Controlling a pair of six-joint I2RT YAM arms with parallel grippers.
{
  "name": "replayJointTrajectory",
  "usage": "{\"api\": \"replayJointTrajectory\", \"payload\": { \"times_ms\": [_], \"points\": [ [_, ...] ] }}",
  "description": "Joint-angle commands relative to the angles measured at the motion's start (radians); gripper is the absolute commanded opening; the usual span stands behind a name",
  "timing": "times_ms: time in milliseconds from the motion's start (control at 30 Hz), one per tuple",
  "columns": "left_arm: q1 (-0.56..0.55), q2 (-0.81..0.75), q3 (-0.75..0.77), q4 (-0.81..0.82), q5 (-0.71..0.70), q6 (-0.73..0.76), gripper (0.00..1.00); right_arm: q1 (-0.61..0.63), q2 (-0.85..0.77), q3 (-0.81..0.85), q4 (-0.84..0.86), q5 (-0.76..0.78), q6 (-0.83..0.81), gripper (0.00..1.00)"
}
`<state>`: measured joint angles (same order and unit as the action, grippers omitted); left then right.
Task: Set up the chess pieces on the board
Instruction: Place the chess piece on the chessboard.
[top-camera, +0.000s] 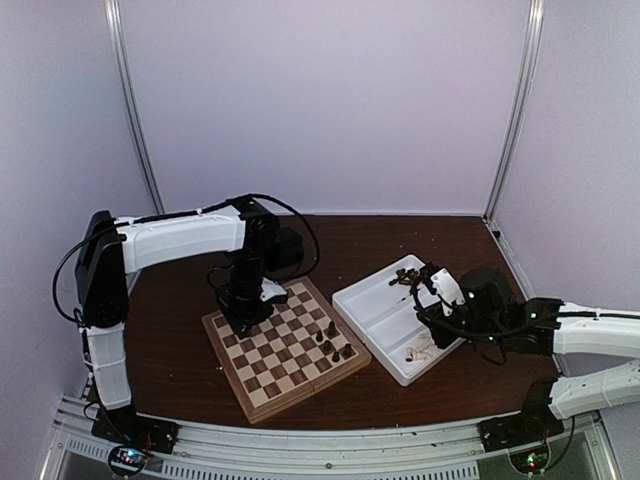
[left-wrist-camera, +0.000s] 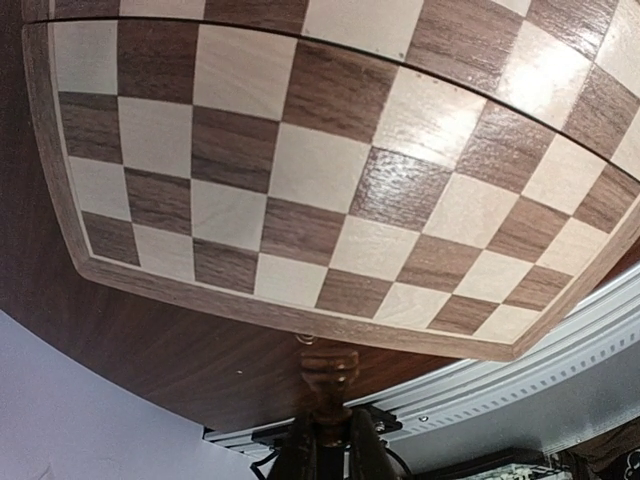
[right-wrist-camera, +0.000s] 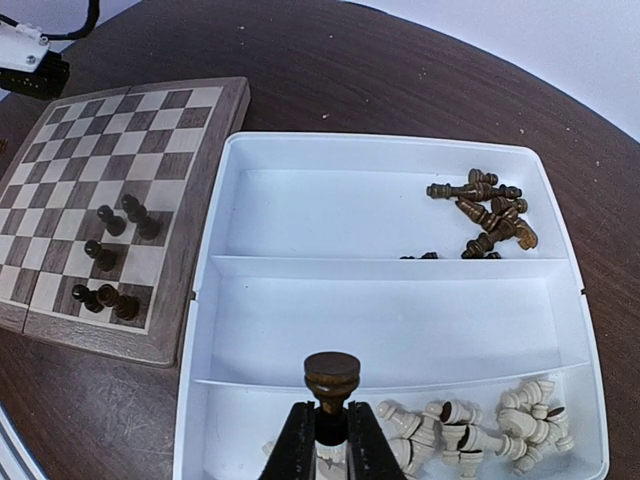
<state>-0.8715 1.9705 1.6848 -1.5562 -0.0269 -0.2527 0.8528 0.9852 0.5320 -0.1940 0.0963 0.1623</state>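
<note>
Left end effector (left-wrist-camera: 327, 432): closed on a small dark brown turned wooden chess piece (left-wrist-camera: 326, 372), gripped by its upper part so the base can go down flat on a square.
Left arm position: over the far left corner of the square wooden chessboard with tan and brown checks (top-camera: 268, 372); from the wrist view the piece hangs just off the board's pale border, not yet on a square.
Right end effector (right-wrist-camera: 332, 432): closed on another dark brown piece with its wide round base pointing out from the fingers, held tilted above the white plastic tray (right-wrist-camera: 400, 140).
Pieces on the board: a small cluster of dark chessmen (right-wrist-camera: 103, 256) stands upright on the squares along the edge nearest the tray.
Pieces left in the tray: dark ones (right-wrist-camera: 485, 215) lie tumbled in the far section, pale cream ones (right-wrist-camera: 470, 425) in the near section, kept apart by colour.
Desk (right-wrist-camera: 400, 60): dark wood, with board and tray side by side so either arm can reach both.
Progress: early, judging by how many pieces are unplaced.
</note>
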Motion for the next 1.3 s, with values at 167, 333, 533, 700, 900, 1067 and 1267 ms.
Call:
{"api": "replayJointTrajectory", "payload": {
  "times_ms": [167,333,533,700,900,1067,1267],
  "points": [
    [-0.017,0.119,0.032,-0.042,-0.03,0.011,0.0,-0.005,-0.099,-0.113,0.138,0.084,-0.008,0.07],
    [-0.017,0.139,0.033,-0.041,-0.03,0.014,0.0,-0.006,-0.135,-0.142,0.162,0.092,-0.006,0.07],
    [-0.018,0.158,0.023,-0.025,-0.016,0.025,0.0,-0.006,-0.136,-0.146,0.165,0.095,-0.004,0.07],
    [-0.018,0.17,0.016,-0.016,-0.012,0.028,0.0,-0.006,-0.135,-0.145,0.165,0.095,-0.002,0.07],
    [-0.018,0.189,0.013,-0.001,-0.001,0.033,0.0,-0.006,-0.133,-0.147,0.166,0.096,-0.001,0.07],
    [-0.018,0.195,0.016,0.003,-0.007,0.032,0.05,-0.006,-0.131,-0.147,0.166,0.097,-0.001,0.07],
    [-0.019,0.194,0.02,0.007,-0.018,0.031,0.16,-0.006,-0.131,-0.145,0.165,0.099,0.0,0.07]
  ]
}}
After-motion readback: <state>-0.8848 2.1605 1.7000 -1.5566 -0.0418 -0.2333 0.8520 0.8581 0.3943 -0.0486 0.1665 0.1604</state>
